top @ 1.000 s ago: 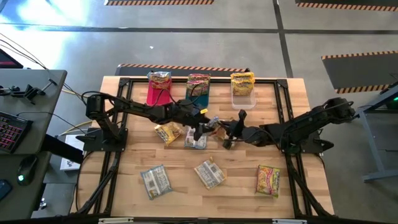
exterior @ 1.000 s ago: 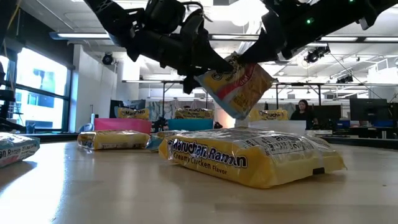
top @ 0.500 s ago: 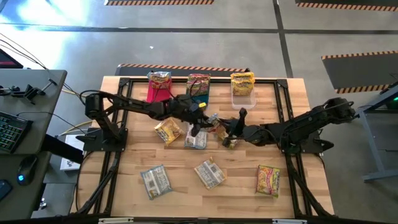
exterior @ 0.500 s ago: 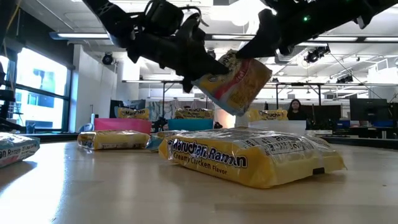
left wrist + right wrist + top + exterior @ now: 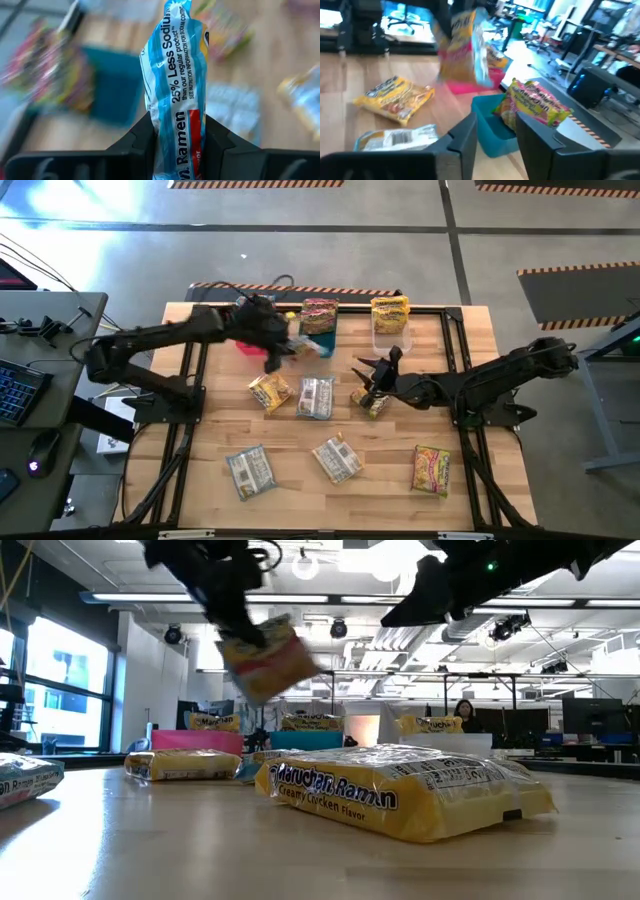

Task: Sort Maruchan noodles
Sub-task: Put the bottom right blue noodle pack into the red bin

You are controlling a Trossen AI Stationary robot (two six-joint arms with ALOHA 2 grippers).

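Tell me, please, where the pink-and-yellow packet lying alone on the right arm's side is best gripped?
Probably from straight above, pinching across the short width at mid-length: the pink-and-yellow packet lies flat, long edges free, nothing beside it. The open right end effector is nearer; the left end effector holds another packet.

We see a light wood table (image 5: 300, 490) with a black frame. Bins at the back: pink (image 5: 246, 332), teal-blue (image 5: 318, 330), clear (image 5: 391, 340). Both arms are black. Packet in the left gripper (image 5: 176, 150): blue-and-white edge stripe with "25% Less Sodium" in blue, red patch lower down; in the low view it shows yellow with a pink-red panel (image 5: 266, 658). Front packet (image 5: 400, 790): yellow, blue "Maruchan Ramen" lettering, silvery top. Silver-grey packets (image 5: 248, 471), (image 5: 337, 459), (image 5: 314, 397). Yellow packet (image 5: 269, 392). Yellow packet with pink-red print (image 5: 432, 469). Packet in the teal bin: yellow, pink and green (image 5: 535, 102).
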